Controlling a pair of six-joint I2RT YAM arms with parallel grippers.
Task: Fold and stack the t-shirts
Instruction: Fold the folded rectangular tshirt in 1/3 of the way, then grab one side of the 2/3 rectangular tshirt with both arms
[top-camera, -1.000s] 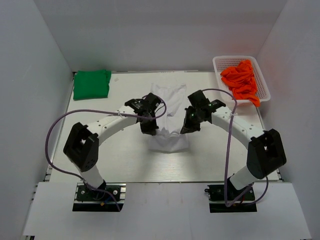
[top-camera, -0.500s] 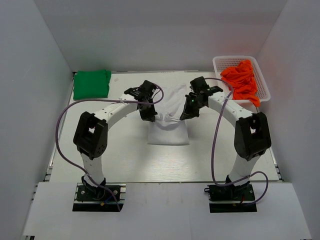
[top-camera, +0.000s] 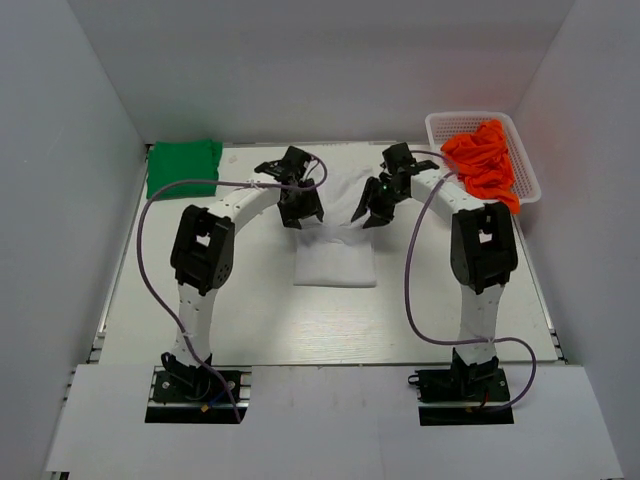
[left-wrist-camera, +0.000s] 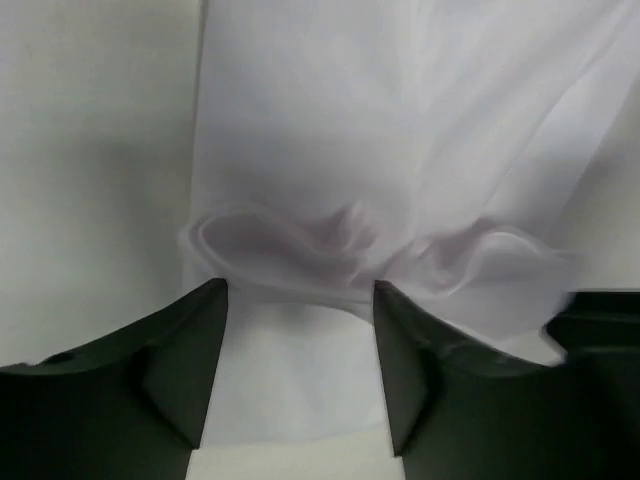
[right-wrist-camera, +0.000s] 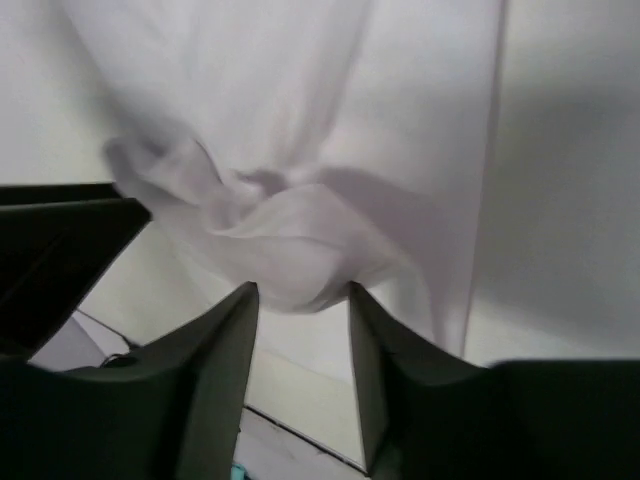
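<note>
The white t-shirt (top-camera: 336, 258) lies folded in a rough rectangle at the table's middle, and its carried edge is bunched into loose ripples (left-wrist-camera: 330, 245) (right-wrist-camera: 270, 235) across the shirt's middle. My left gripper (top-camera: 301, 211) (left-wrist-camera: 300, 288) hovers over the left end of that edge, open, with the cloth just past its fingertips and nothing pinched. Over the right end my right gripper (top-camera: 368, 214) (right-wrist-camera: 302, 292) is open too, the bunched cloth lying free beyond its tips. The green t-shirt (top-camera: 183, 168) sits folded at the far left corner of the table.
A white lattice basket (top-camera: 448, 125) holding crumpled orange cloth (top-camera: 482, 160) stands at the far right. White walls close in the table on three sides. Purple cables loop from both arms over the table's near half.
Both arms carried the white shirt's raised edge away from the bases toward the far side, folding it over. Both grippers then opened and let the cloth drop.
</note>
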